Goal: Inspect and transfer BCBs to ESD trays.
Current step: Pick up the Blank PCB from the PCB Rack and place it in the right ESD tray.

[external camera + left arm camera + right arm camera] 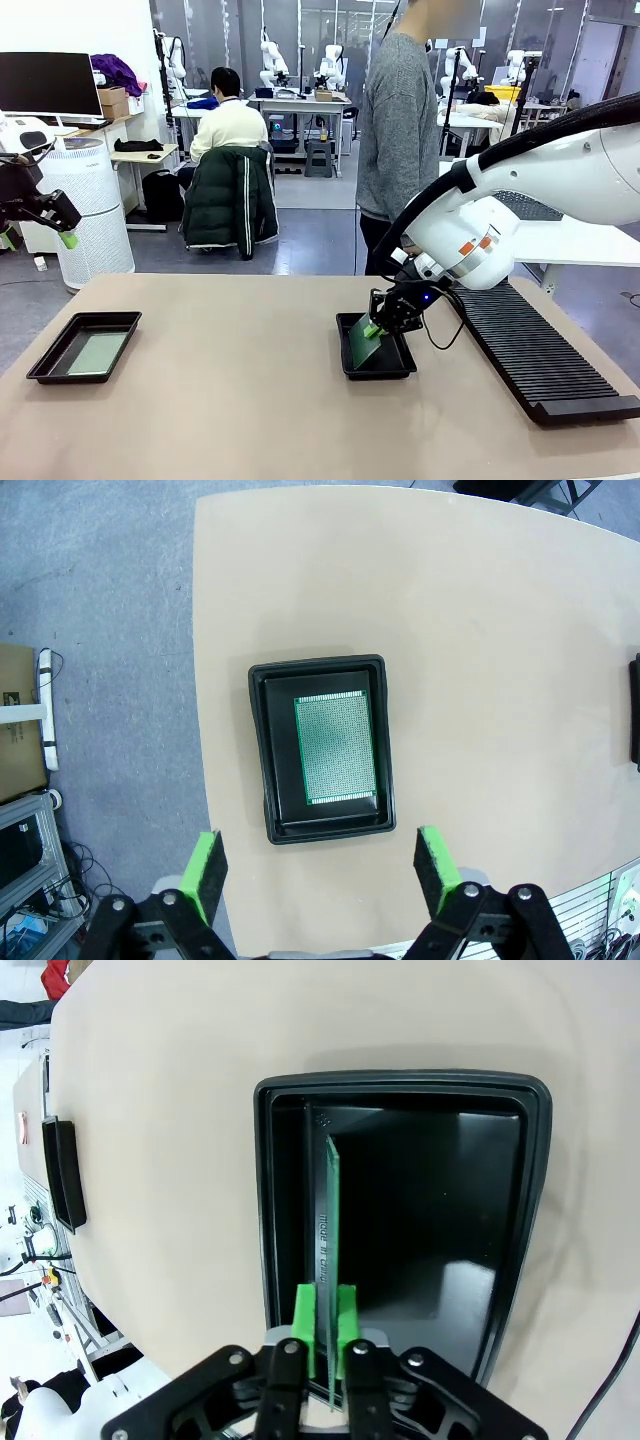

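Your right tool [328, 1335] pinches a board [329, 1250] by its edge between the green pads, holding it on edge, tilted, with its lower end down in the near tray [392, 367] beside the rack [535, 360]. Your left tool [320, 865] hangs spread above the far tray [262, 750], where a second board [336, 748] lies flat on the surface's [240, 400] left side.

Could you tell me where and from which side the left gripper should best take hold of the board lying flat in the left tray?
The board lies flat on the tray floor, so probably come straight down with the open left gripper and pinch across its two long edges, where some bare floor shows beside it.
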Robot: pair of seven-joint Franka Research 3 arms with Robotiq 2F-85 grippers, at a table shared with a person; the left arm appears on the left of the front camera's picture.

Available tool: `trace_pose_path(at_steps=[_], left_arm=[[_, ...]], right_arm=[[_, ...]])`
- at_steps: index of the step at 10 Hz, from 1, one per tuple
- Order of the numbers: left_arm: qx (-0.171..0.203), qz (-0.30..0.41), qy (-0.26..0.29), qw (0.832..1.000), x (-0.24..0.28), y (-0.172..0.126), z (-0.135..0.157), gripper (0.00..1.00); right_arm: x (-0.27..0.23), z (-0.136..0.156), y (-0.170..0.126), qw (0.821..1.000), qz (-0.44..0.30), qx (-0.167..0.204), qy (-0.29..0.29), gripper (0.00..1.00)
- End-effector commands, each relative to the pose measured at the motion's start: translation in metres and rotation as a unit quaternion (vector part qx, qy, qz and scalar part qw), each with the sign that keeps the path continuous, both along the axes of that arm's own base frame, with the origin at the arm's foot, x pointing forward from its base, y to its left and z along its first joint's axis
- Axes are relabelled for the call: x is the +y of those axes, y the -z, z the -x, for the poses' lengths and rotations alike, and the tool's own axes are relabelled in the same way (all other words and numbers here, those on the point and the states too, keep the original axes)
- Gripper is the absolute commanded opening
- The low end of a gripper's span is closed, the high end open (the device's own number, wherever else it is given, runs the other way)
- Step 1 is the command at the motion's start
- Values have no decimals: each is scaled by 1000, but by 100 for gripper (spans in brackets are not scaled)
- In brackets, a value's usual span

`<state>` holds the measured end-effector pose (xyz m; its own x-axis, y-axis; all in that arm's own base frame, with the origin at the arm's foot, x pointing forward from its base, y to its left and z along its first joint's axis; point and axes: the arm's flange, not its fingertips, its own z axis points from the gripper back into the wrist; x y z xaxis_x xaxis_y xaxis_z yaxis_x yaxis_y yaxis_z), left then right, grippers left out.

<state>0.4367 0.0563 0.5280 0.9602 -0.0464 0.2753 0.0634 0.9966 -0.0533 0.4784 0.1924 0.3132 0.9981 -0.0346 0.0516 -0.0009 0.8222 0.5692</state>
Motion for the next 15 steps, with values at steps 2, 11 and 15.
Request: trace_pose_path(at_steps=[2, 11, 15], left_arm=[[-2, -1, -1, 1000, -1, 1, 2, 100], [-2, -1, -1, 1000, -1, 1, 2, 100], [-2, -1, -1, 1000, -1, 1, 2, 100]], right_arm=[[5, 0, -11, 1000, 20, 9, 0, 42], [27, -3, -57, 989, 145, 35, -21, 100], [26, 7, -82, 980, 193, 39, -23, 100]])
